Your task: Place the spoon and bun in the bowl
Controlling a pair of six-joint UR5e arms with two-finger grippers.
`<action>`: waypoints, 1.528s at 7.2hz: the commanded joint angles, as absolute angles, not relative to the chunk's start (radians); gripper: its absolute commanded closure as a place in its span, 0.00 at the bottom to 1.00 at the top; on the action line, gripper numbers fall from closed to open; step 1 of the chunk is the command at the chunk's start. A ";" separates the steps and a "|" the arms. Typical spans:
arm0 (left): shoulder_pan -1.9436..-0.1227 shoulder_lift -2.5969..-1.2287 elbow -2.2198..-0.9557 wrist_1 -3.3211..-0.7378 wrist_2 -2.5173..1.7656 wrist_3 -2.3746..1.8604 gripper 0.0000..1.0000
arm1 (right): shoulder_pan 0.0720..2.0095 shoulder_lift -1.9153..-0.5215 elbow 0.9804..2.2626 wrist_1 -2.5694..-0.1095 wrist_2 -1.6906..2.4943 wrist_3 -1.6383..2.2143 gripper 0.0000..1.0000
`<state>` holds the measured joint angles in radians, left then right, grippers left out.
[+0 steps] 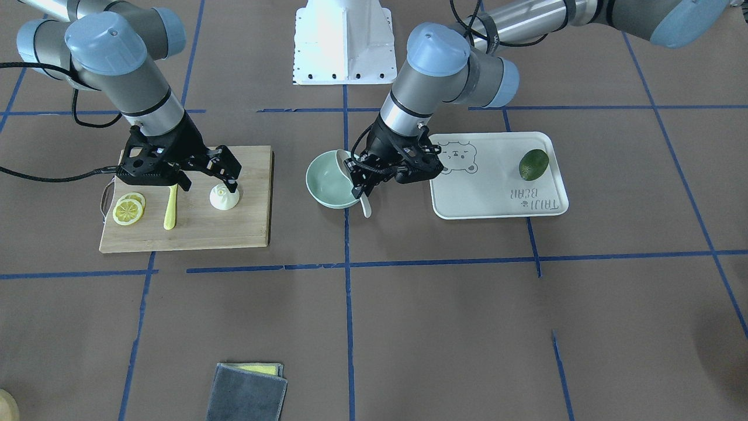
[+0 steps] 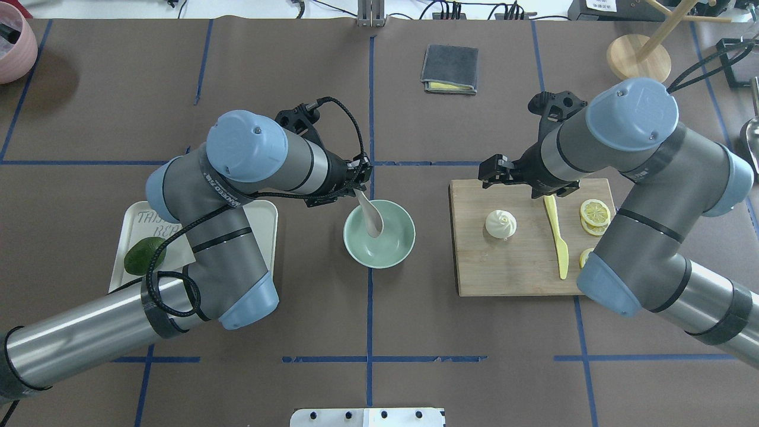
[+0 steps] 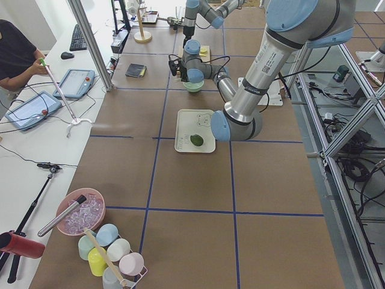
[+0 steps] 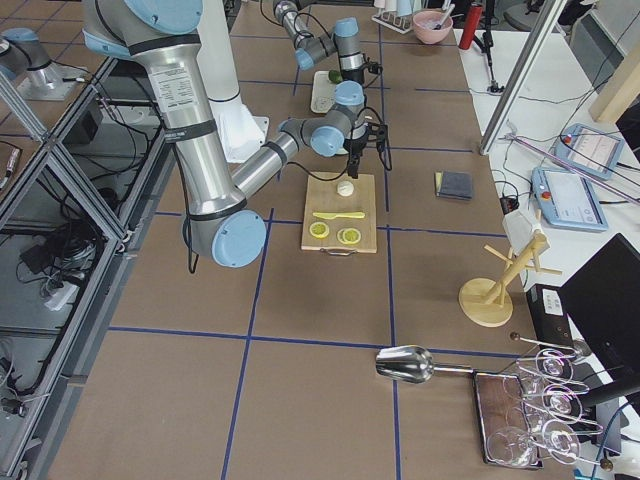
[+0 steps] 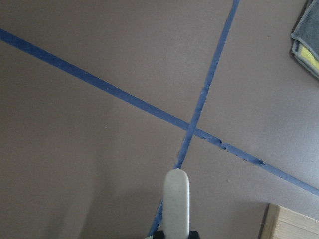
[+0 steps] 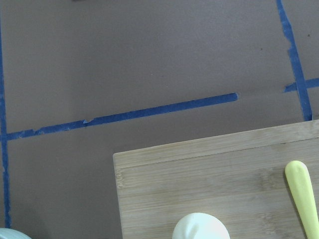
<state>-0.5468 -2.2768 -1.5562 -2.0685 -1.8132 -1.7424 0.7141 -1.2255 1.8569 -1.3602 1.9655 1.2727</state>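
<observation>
Both of my grippers are working at once. My left gripper is pinching the spoon partway along its handle. I am holding it over the bowl with the scoop dipping inside; I cannot tell whether it is touching bottom.

The spoon's long axis is slanting, with the scoop pointing down and back toward my base. The handle tip is pointing up and away over the far rim.

I am judging that I should be lowering the spoon until the scoop is resting before letting go, so it is not tipping out.

My right gripper is hanging spread open and empty, just above the bun on the cutting board.
</observation>
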 commanded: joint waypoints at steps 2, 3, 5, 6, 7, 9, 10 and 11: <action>-0.515 -2.289 -1.519 -2.102 -1.787 -1.750 0.74 | 0.683 -1.215 1.832 -1.359 1.939 1.278 0.00; -0.517 -2.286 -1.523 -2.102 -1.789 -1.740 0.01 | 0.672 -1.216 1.829 -1.359 1.939 1.276 0.00; -0.528 -2.280 -1.557 -2.091 -1.793 -1.738 0.00 | 0.660 -1.216 1.795 -1.359 1.928 1.276 0.00; -0.541 -2.266 -1.595 -2.076 -1.796 -1.738 0.00 | 0.654 -1.215 1.772 -1.359 1.928 1.276 0.00; -0.545 -2.222 -1.661 -2.054 -1.796 -1.738 0.00 | 0.644 -1.215 1.746 -1.359 1.927 1.275 0.00; -0.554 -2.210 -1.680 -2.034 -1.796 -1.738 0.00 | 0.638 -1.215 1.720 -1.359 1.927 1.266 0.03; -0.557 -2.210 -1.680 -2.033 -1.796 -1.738 0.00 | 0.638 -1.215 1.721 -1.359 1.928 1.266 0.12; -0.564 -2.209 -1.681 -2.033 -1.798 -1.738 0.00 | 0.638 -1.215 1.724 -1.359 1.933 1.267 0.41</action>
